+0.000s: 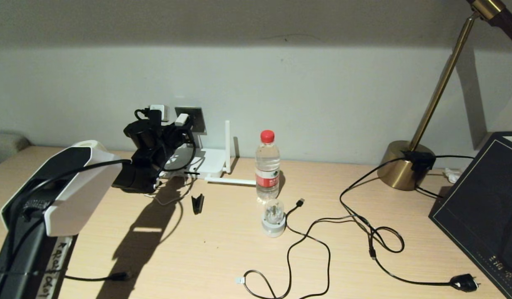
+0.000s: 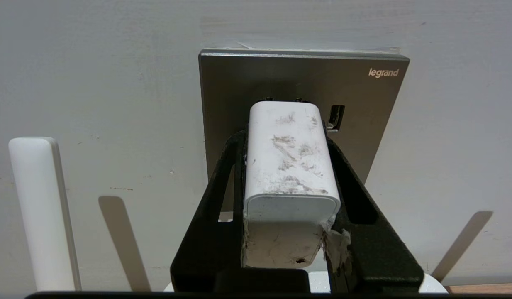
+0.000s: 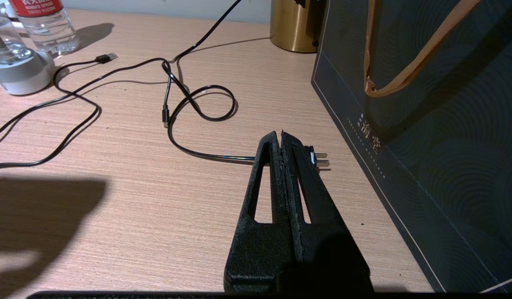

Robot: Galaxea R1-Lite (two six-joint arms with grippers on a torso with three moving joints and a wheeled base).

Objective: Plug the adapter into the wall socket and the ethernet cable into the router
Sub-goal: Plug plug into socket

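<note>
While the left gripper [image 2: 287,137] clamps its two black fingers on the adapter [image 2: 290,166], whose front end sits against the wall socket [image 2: 366,124], the push should run straight at the plate — square, prongs lined with the pin holes, no twist. Its arm reaches level toward the wall socket above the router [image 1: 210,160]; the right gripper [image 3: 281,139] — pressed shut, empty — idles well away from the wall socket.

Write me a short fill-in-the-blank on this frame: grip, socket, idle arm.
1. The left gripper is shut on the white ____.
2. The adapter is held up against the grey wall ____.
3. The right gripper hangs over the desk with its fingers ____.
4. The bottle has a ____ cap.

Missing words: adapter; socket; shut; red
</note>
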